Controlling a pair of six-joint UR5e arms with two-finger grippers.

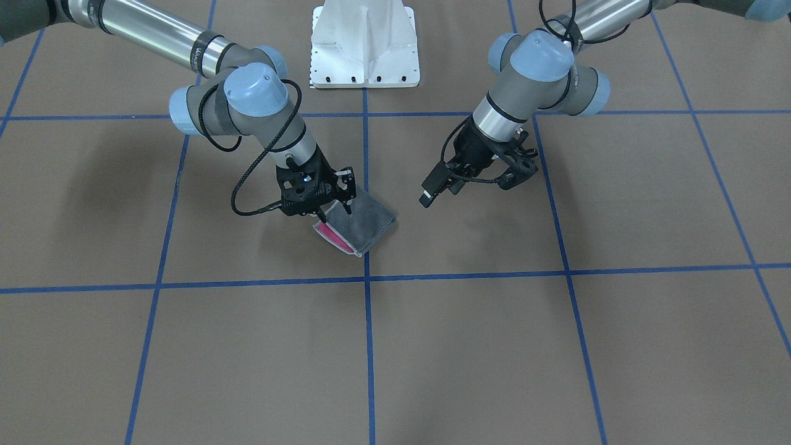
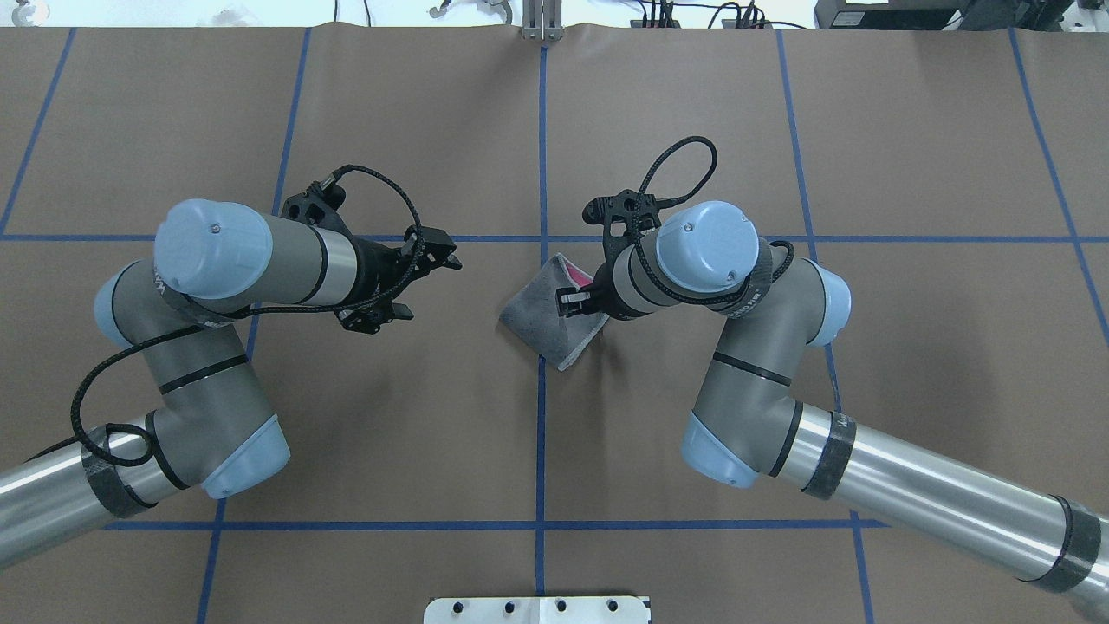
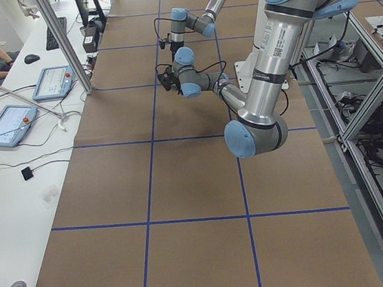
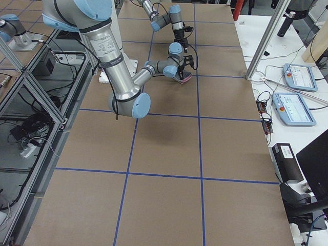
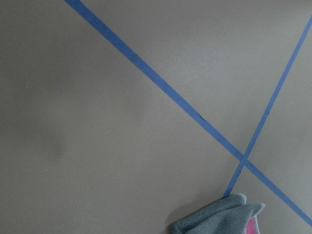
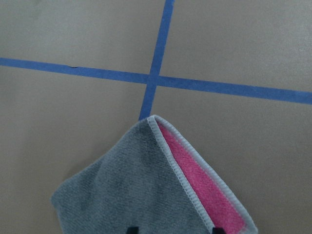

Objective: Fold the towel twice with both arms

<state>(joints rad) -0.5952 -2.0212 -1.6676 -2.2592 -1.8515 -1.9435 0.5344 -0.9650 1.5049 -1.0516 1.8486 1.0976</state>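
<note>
Centrally, the right gripper (image 1: 335, 214) points down at the towel (image 2: 539, 319), fingers (image 6: 216, 230) moderately apart, one tip over the grey top layer, the other at its hem beside the pink; whether they press it cannot be told. The towel lies folded on the table (image 2: 390, 416), grey side up, with a strip of pink showing along one light-hemmed edge. One corner points at the tape cross (image 2: 543, 238) and stops just short of it, on the robot's side. The tape line running from the cross toward the robot passes under the towel. The left gripper (image 2: 424, 284) hangs wide open, holding nothing, to the robot's left of the cross, well apart from the towel.
</note>
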